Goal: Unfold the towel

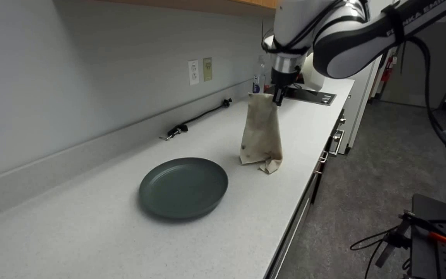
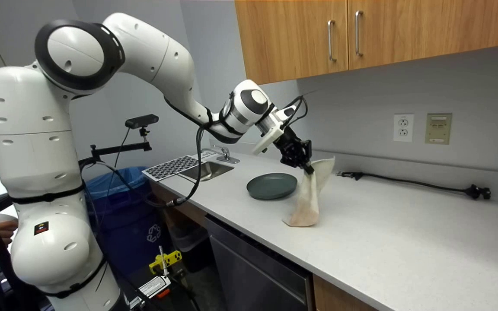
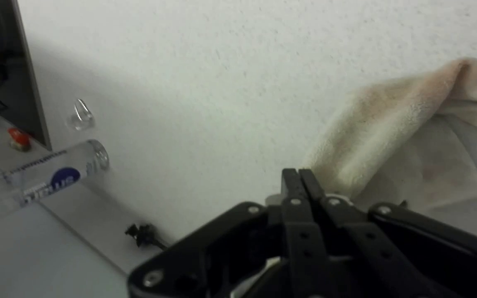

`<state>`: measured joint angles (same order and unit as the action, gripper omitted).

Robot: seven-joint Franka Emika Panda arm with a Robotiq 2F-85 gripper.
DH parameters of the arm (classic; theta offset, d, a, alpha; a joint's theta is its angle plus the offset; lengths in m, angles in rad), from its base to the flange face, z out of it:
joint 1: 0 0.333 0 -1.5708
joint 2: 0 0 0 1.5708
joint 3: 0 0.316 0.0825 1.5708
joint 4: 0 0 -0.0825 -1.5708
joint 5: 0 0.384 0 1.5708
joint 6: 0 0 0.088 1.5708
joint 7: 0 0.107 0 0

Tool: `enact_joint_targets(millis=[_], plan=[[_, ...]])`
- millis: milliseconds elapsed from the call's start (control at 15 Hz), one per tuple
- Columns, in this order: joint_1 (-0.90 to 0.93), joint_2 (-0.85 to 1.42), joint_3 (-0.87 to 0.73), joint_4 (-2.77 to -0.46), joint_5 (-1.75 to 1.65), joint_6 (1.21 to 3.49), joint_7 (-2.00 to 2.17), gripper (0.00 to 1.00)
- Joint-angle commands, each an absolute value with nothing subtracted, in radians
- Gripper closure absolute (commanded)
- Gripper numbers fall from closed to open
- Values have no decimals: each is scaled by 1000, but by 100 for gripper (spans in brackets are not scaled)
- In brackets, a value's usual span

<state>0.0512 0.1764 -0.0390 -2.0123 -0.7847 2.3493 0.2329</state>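
Two Robotiq fingers, pressed together, pinch the cream towel near its upper edge. We find it hanging over the countertop near the dark green plate, raised, we judge, so its weight pulls folds straight.

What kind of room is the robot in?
Probably a kitchen or kitchenette. There's a shiny rectangular metal sink, brown wooden wall cupboards, and what looks like a flat black glass cooktop.
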Motion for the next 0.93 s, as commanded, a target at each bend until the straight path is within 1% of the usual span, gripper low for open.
enact_joint_targets(millis=[0,267,467,533,600,667,867], plan=[[64,277,-80,-1952,-927,2245,423,99],[69,348,-102,-1891,-967,2106,580,99],[59,385,-97,-1858,-935,2020,602,99],[53,392,-90,-1853,-912,1997,586,72],[48,397,-85,-1849,-896,1984,571,70],[45,399,-81,-1849,-880,1976,557,64],[49,392,-79,-1854,-854,1961,556,41]])
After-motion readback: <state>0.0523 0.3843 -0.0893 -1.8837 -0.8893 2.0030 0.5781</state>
